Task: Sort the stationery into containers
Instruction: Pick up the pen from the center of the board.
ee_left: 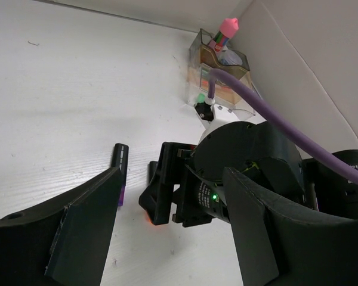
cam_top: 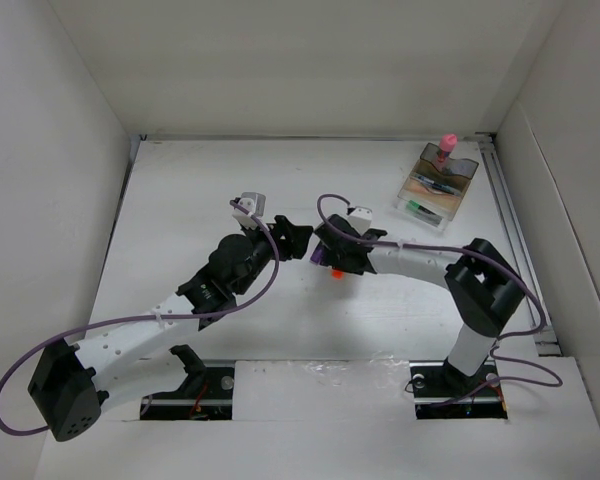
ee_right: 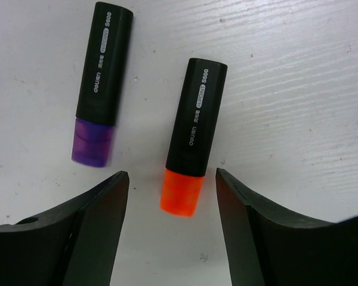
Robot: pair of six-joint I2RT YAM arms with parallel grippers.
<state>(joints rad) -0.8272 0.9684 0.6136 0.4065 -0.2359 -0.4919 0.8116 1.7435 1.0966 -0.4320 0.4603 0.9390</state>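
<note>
Because the right gripper [ee_right: 171, 174] hangs with jaws apart astride the short black orange-tipped marker [ee_right: 198, 119] lying on the white table [ee_right: 298, 89], a skewed closing could roll it into the black purple-tipped marker [ee_right: 101, 77] nearby.

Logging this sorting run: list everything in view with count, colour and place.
Orange-capped marker: one, black body, middle of the table
Purple-capped marker: one, black body, beside the orange one
Organiser: one, smoky brown, far right corner
Pink-capped bottle: one, organiser's back compartment
Green-tipped marker: one, organiser's front
Cables: two, purple, along the arms
Right gripper: one, black, open, straddling the orange-capped marker
Left gripper: one, black, open, facing the right gripper
</note>
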